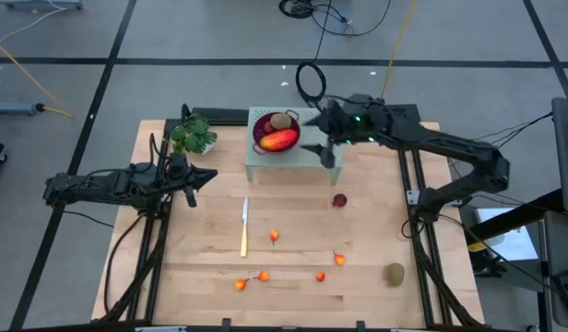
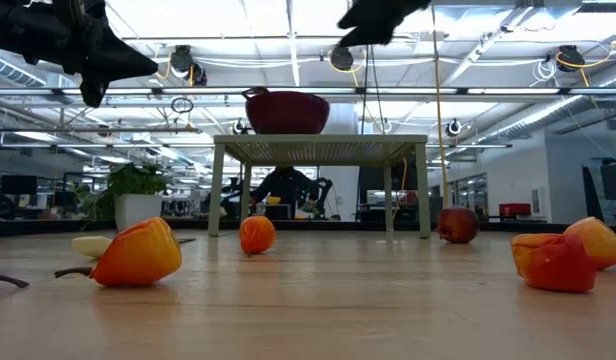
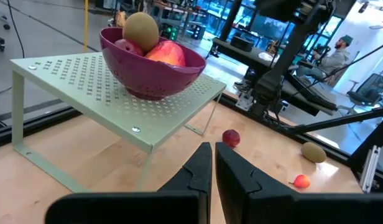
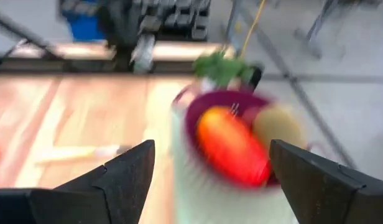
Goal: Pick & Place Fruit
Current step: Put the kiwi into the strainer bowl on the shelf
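Red-yellow mango (image 1: 278,140) lies in the magenta bowl (image 1: 263,124) beside one kiwi (image 1: 281,121) and one dark red ball, long axis slanting toward the right gripper (image 1: 326,138) — fingers spread wide, just beside the bowl. Another kiwi (image 1: 394,273), another dark red ball (image 1: 339,200) and five orange bits lie below it on the table — left gripper (image 1: 194,182) pinched shut, well apart.

Mango (image 1: 278,140), kiwi (image 1: 281,121), dark red ball in bowl (image 1: 262,124); other fruit (image 1: 339,200) on table (image 1: 293,286).
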Tool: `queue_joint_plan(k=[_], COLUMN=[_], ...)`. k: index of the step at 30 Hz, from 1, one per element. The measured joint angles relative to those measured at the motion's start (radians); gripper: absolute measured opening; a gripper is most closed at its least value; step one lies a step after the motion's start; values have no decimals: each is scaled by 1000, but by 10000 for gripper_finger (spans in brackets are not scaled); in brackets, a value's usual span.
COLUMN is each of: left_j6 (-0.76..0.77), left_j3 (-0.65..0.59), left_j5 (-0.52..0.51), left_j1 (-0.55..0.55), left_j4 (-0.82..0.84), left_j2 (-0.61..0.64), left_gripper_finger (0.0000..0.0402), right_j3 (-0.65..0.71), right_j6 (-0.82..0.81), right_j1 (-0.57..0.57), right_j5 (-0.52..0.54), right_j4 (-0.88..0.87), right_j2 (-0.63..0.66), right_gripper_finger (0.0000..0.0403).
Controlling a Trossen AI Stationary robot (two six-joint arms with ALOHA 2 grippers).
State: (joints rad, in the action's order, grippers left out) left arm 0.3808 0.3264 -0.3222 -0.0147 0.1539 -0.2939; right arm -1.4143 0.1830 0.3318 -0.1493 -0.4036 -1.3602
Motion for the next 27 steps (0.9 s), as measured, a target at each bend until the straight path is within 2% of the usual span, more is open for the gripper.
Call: queue_joint_plan(k=[5,10,16,22,27], left_j6=[-36,-85,-91,-91,-84], left_j3=[0,0,0,0,0], left_j5=[1,3,2,2,2], left_j1=[0,0,0,0,0], left_j4=[0,0,3,14,14], left_j2=[0,0,0,0,0], left_gripper_finger=[19,19,19,19,19], right_j3=[0,0,0,0,0], right_j6=[-92,-199,-261,-355,-469], right_j1=[-72,-160,-271,-359,-447], right_j5=[21,20,71,69,63], right_j4=[-225,-377,-468,-499,-630], right_j2=[94,164,218,235,235], right_gripper_finger=[308,308,308,308,308])
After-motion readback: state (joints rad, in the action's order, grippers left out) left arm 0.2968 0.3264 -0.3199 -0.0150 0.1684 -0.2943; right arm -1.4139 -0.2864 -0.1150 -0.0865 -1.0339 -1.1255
